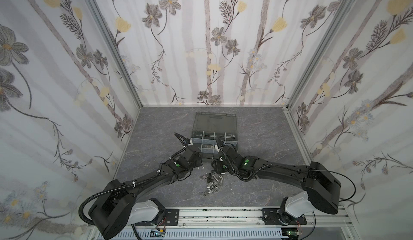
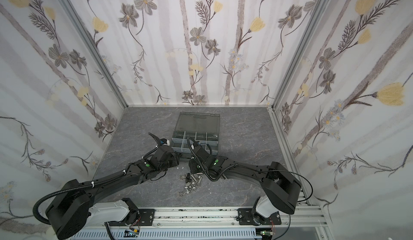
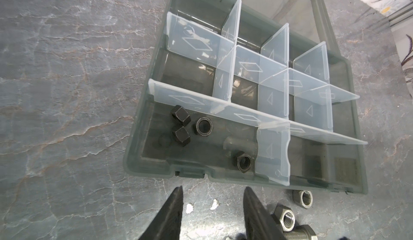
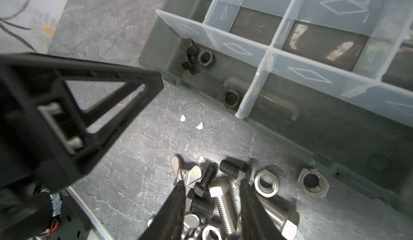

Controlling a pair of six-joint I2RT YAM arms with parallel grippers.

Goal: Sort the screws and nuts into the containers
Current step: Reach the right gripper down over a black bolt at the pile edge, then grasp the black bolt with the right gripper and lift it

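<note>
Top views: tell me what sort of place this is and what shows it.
Most likely an enclosed robot test cell: flower-print panels in aluminium posts wall in a marbled tabletop, two arms are mounted on a front rail, and an organiser case sits beyond a pile of screws and nuts.

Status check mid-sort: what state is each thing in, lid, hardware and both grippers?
Lid: open.
Black nuts: inside one compartment of the case.
Loose screws and nuts: piled on the table, outside the case.
Left gripper: open, empty.
Right gripper: open, jaws straddling a silver screw in the pile.
</note>
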